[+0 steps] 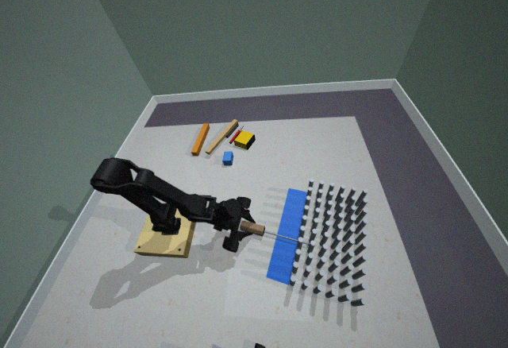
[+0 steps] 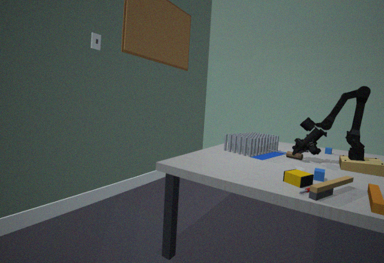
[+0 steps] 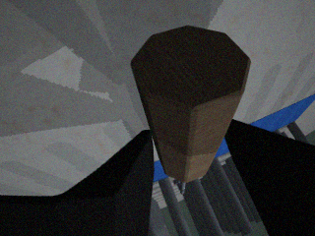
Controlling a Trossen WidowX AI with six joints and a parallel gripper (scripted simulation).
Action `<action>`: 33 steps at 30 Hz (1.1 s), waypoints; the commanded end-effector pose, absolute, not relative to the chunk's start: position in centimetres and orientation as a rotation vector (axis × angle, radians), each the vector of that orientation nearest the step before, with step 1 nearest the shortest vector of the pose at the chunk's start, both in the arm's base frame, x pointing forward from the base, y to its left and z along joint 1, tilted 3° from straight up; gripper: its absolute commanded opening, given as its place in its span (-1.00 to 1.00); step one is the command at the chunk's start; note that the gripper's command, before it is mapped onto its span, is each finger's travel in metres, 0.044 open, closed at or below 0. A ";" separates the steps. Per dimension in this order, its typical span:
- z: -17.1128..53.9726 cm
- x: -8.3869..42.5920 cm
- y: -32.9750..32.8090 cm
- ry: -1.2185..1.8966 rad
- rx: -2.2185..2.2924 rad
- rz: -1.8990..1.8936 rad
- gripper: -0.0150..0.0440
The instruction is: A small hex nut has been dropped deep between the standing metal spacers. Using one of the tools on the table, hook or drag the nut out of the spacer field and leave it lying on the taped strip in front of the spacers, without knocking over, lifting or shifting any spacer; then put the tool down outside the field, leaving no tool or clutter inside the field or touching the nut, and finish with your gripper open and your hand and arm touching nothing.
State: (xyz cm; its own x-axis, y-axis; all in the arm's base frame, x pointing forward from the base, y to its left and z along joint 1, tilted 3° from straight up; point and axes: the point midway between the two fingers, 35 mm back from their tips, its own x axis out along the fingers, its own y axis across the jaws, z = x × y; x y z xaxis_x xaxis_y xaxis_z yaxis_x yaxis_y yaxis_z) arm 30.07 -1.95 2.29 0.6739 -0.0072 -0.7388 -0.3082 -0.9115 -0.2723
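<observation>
My gripper (image 1: 248,226) (image 3: 188,133) is shut on the brown wooden handle (image 1: 252,228) (image 2: 294,155) (image 3: 189,118) of a thin metal tool. The tool's shaft (image 1: 281,235) reaches low across the blue taped strip (image 1: 274,268) (image 2: 263,155) (image 3: 287,114) and its far end is among the first rows of spacers. The grey metal spacers (image 1: 357,302) (image 2: 243,143) (image 3: 207,204) stand upright in rows behind the strip. The hex nut cannot be made out in any view, and the tool's tip is hidden among the spacers.
A yellow block (image 1: 244,140) (image 2: 297,178), a blue cube (image 1: 227,158) (image 2: 319,174), a wooden bar (image 1: 221,137) (image 2: 332,184), a red-handled tool (image 1: 235,136) and an orange bar (image 1: 200,139) (image 2: 375,199) lie off to one side. Another blue cube (image 2: 328,150) is behind the arm.
</observation>
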 end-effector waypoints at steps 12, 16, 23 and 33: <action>2.0 29.0 -1.6 0.255 -2.507 1.112 -0.49; 1.9 28.7 -1.6 0.255 -2.507 1.112 -0.49; 1.9 28.4 -1.4 0.255 -2.507 1.112 -0.49; 1.9 27.9 -1.2 0.256 -2.507 1.113 -0.49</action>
